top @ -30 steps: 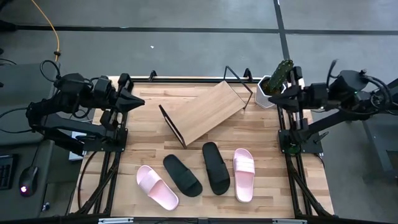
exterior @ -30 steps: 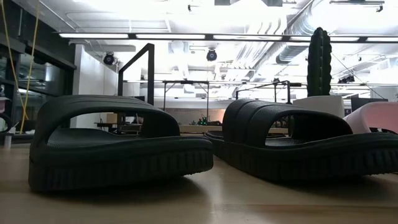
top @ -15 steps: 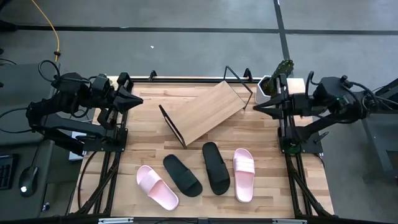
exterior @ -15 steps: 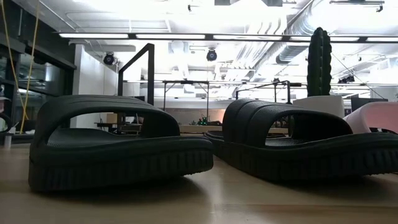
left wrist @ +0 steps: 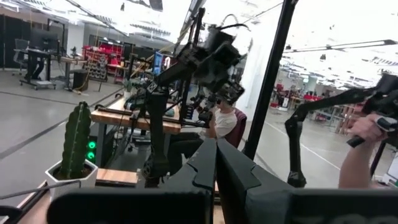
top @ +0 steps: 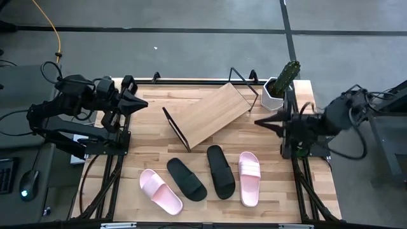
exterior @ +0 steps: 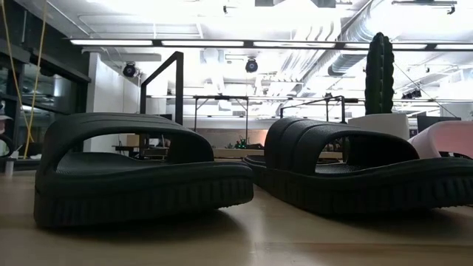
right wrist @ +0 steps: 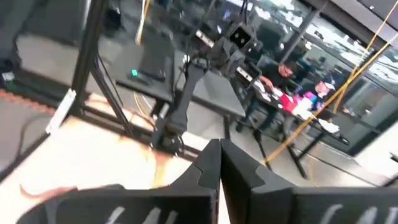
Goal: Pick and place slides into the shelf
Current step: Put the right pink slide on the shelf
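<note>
1. Shelf (top: 213, 113) lies askew mid-tabletop (top: 152, 143), its far end near the back edge.
2. Four slides in a row on the near side of the shelf: pink (top: 160, 191), black (top: 186, 179), black (top: 220, 171), pink (top: 249, 177); bare wood between.
3. Left tool (top: 141, 104) pinched shut, empty, left of shelf.
4. Right tool (top: 259, 122) pinched shut, empty, right of shelf.

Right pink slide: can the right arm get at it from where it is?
Probably yes: the right pink slide lies uncovered at the row's end, and the shut right gripper hovers above bare table with nothing between them.
</note>
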